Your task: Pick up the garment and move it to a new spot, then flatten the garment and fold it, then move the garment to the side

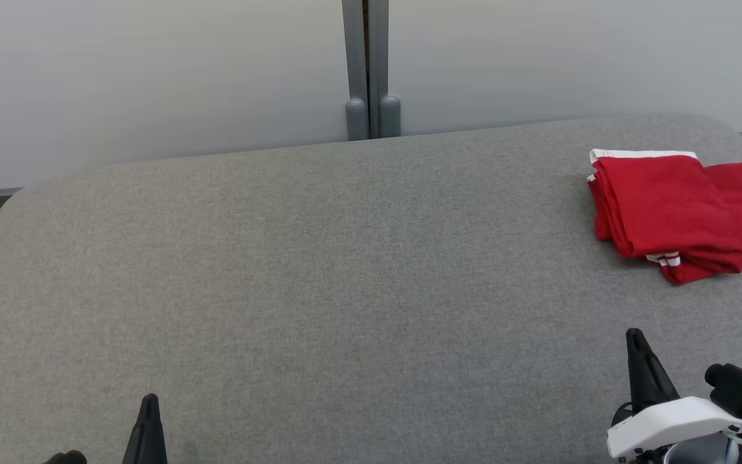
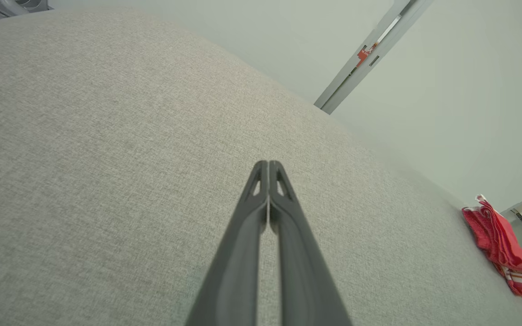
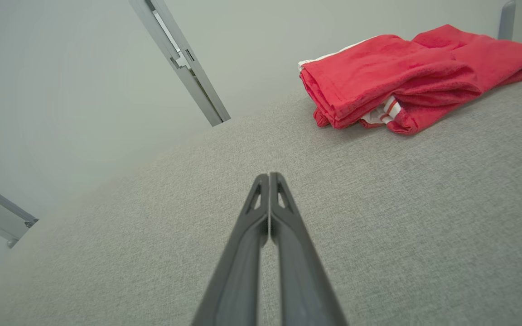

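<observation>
Head view: folded red garment (image 1: 674,212) on counter (image 1: 281,258)
Left end effector (image 2: 268,164): clenched
Right end effector (image 3: 268,175): clenched
Post sticker (image 2: 363,52): unreadable

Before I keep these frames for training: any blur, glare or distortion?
Head view: soft even light, no glare, garment sharp. Left wrist view: wide-angle curves the table; left pincer looms oversized. Right wrist view: same curving, garment crisp.

No readable txt; red sticker (image 2: 363,52) on grey post (image 2: 348,79) illegible.
</observation>
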